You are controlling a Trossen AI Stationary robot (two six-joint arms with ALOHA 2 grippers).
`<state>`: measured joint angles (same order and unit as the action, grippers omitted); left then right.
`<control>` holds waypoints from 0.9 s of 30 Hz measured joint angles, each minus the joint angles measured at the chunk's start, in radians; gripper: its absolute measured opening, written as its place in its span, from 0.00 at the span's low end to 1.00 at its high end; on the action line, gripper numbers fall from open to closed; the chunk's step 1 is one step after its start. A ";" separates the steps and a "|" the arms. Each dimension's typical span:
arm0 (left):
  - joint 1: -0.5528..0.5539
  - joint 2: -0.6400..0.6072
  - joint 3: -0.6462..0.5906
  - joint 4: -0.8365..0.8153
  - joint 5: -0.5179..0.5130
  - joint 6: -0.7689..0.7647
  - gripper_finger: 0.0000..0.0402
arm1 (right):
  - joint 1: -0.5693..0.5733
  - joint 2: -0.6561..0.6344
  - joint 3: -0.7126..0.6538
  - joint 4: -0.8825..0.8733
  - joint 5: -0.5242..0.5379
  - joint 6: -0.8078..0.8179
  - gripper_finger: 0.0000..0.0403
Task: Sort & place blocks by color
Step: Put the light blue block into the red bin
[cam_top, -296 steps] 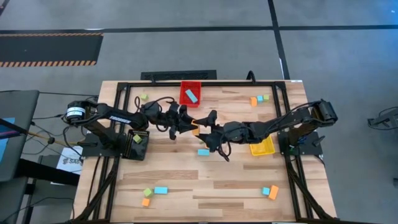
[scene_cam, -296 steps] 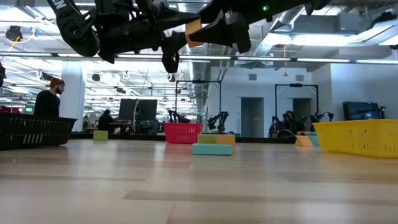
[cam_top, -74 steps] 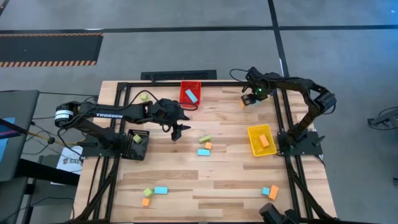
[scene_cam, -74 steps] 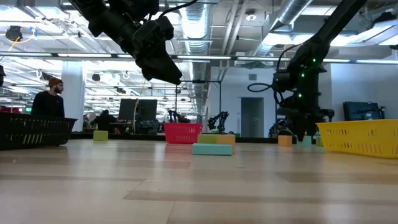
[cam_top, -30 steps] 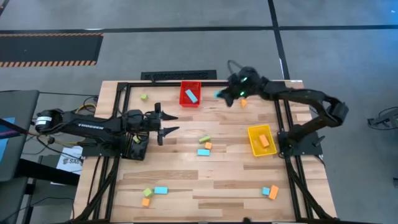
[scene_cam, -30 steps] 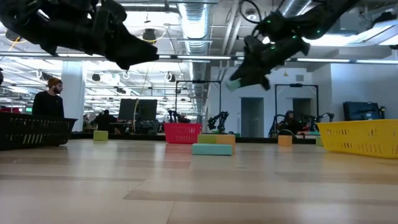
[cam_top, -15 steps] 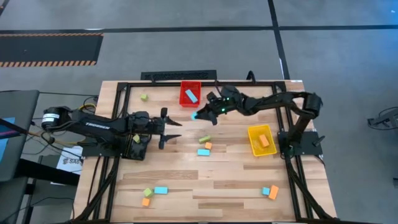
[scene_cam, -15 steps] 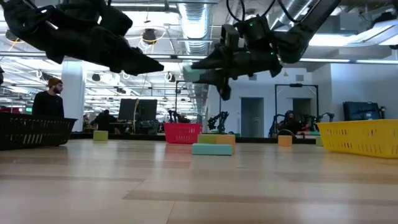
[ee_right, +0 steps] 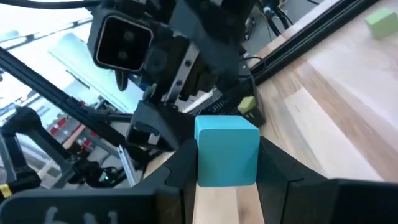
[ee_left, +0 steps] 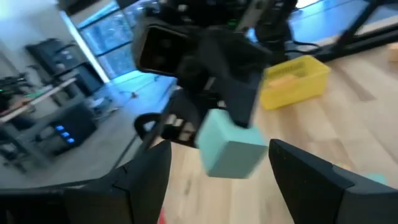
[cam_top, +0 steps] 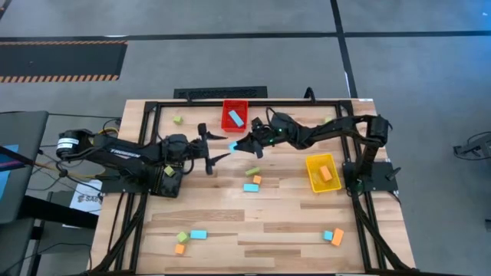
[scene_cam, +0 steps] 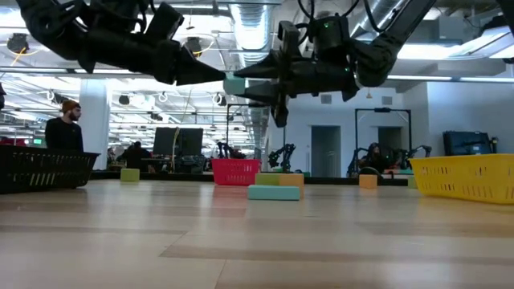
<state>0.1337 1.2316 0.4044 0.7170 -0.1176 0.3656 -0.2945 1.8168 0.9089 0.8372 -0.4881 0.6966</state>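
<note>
A light-blue block hangs in the air over the table's far middle, with my right gripper shut on it. My left gripper faces it from the left and is open. Its two fingers stand on either side of the same block with a gap to each. Other blocks lie on the wood: a green one, an orange one and a blue bar near the middle. More lie at the near left and the near right. My right gripper pinches the block by two opposite side faces between its two fingers. The fingers lie about level and come from the table's right, pointing left. The block is lifted clear of the table and sticks out past the fingertips.
A red bin with a blue block stands at the far middle. A yellow bin with an orange block stands at the right. A black bin with a green block stands at the left. A lone green block lies at the far left. People show in the room beyond.
My right gripper has carried the light-blue block from the table's far right toward the left and somewhat nearer, high above the wood. My left gripper has stayed near the table's middle, and its fingers now stand around the block.
</note>
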 joint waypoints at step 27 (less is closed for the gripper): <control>0.000 0.000 0.008 0.117 -0.009 0.127 0.60 | 0.053 0.000 0.000 0.212 0.211 0.175 0.32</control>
<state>0.1333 1.2312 0.4126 0.8345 -0.1266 0.4923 -0.2413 1.8168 0.9091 1.0488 -0.2775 0.8720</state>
